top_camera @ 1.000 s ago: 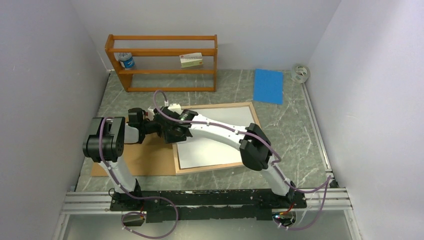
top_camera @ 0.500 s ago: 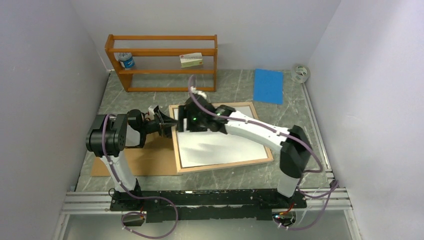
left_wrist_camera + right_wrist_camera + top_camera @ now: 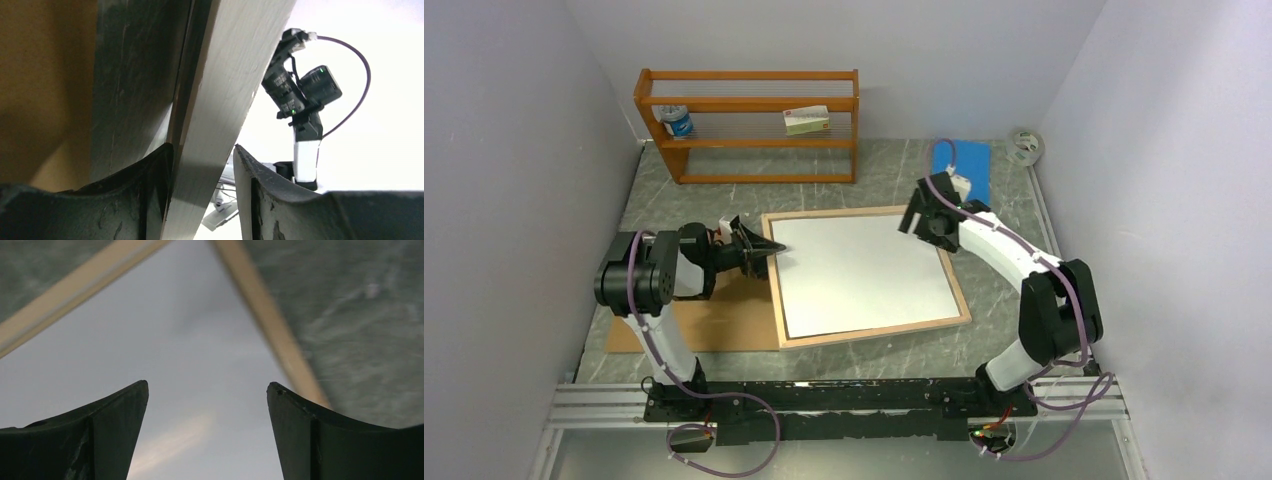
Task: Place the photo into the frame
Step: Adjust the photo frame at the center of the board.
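The frame (image 3: 774, 300) lies with its left side held up off the table and its light wood reverse up. The photo (image 3: 864, 275) lies inside it, plain white reverse up. My left gripper (image 3: 767, 249) is at the frame's left rail near the far left corner, its jaws closed around that rail (image 3: 225, 75). In the left wrist view the rail fills the space between the two fingers of the left gripper (image 3: 202, 150). My right gripper (image 3: 916, 215) hovers open and empty over the frame's far right corner. In the right wrist view the right gripper (image 3: 207, 387) is above the white sheet (image 3: 190, 350) and the wood rail (image 3: 270, 325).
The brown backing board (image 3: 714, 320) lies left of the frame, under my left arm, and shows in the left wrist view (image 3: 40, 75). An orange shelf rack (image 3: 754, 105) stands at the back left. A blue pad (image 3: 961, 170) and a tape roll (image 3: 1024, 146) lie at the back right.
My right arm has swung from the frame's left side across to its far right corner, uncovering the white sheet. My left gripper has stayed at the left rail.
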Controlling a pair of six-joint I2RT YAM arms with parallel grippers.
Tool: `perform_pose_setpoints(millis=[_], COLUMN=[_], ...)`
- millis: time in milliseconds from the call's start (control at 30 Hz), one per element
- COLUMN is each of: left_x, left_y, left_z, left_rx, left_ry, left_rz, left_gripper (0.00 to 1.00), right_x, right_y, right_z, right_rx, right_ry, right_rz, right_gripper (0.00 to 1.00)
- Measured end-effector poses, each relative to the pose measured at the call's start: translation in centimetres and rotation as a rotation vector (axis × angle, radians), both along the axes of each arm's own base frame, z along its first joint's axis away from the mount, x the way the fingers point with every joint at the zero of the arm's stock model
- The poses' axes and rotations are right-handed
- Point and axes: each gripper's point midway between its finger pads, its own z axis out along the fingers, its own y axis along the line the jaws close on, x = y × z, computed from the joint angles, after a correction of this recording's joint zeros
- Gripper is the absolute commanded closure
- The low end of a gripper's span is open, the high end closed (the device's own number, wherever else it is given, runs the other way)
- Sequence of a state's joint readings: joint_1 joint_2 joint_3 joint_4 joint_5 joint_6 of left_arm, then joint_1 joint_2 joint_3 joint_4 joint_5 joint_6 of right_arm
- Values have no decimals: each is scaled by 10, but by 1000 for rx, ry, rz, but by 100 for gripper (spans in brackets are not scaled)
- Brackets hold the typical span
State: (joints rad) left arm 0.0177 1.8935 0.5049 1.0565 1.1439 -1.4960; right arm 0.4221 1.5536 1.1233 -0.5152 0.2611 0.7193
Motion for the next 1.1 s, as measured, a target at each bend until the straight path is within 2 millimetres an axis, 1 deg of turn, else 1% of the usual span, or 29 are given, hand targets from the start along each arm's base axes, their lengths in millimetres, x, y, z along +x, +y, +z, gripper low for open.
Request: perform_pose_setpoints(millis=[100, 167, 233, 300, 367, 467, 533, 600, 733, 867, 1000, 1100], left_x=[-1, 2, 7, 10, 11, 8, 5, 3, 6, 5, 4, 7], left_y=[0, 0, 0, 1, 1, 1, 1, 1, -1, -5, -12, -17], left_z=[6, 15, 27, 36, 40, 36, 34, 34, 45, 57, 74, 93], left_rx=[53, 94, 135, 164, 180, 190, 189, 183, 152, 107, 56, 9], left_ry=[-23, -62, -112, -153, -164, -134, -105, -81, -75, -75, -99, -152], left_rz=[-4, -16, -31, -44, -54, -67, -73, -78, -90, -110, -137, -151], left_gripper=[44, 43, 44, 44, 44, 45, 45, 47, 49, 54, 59, 64], right_x=[-4, -3, -2, 0, 3, 6, 6, 13, 20, 22, 23, 25], right_y=[-45, -63, -79, -89, -95, -94, -90, -83, -68, -54, -51, -49], right_z=[-23, -33, -44, -53, -63, -75, -82, -79, -74, -71, -69, -69], right_rx=[-31, -28, -19, -6, 19, 76, 127, 190, 308, 405, 446, 463], right_ry=[62, 82, 99, 114, 124, 136, 144, 117, 69, 42, 24, 16], right_rz=[-81, -115, -143, -157, -160, -146, -128, -101, -54, -7, 10, 15], right_gripper=[6, 5, 4, 4, 4, 4, 4, 4, 4, 5, 5, 6])
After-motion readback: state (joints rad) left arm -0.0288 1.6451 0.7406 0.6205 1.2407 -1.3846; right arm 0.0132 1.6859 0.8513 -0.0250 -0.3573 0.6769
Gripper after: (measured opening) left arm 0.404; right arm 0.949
